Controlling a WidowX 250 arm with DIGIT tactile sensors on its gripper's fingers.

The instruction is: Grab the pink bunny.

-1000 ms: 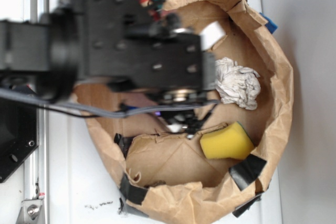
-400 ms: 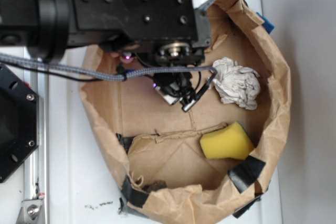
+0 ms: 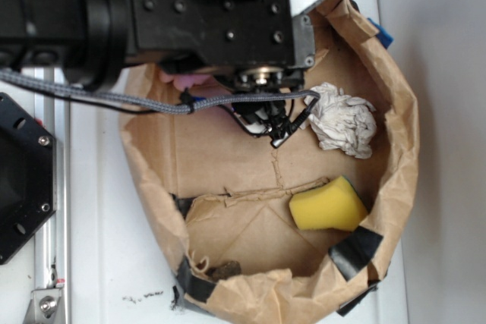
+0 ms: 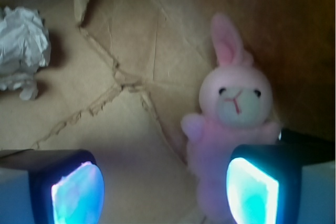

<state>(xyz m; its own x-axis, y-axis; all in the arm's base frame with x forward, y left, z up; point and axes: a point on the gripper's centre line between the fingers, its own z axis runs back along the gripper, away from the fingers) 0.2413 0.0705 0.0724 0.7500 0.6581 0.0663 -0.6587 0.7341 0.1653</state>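
Claw (image 4: 163, 187) spread wide, nothing gripped — pink bunny (image 4: 233, 129) lies w/ its body just ahead of the right pad (image 4: 252, 190), paper ball (image 4: 22, 51) well apart.

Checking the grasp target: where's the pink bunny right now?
In the wrist view, the pink bunny lies on the brown paper, lower right, partly behind the right finger pad.

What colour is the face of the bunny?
The pink bunny has a cream-white face with dark eyes and a thin pink mouth line; the wrist view shows it best.
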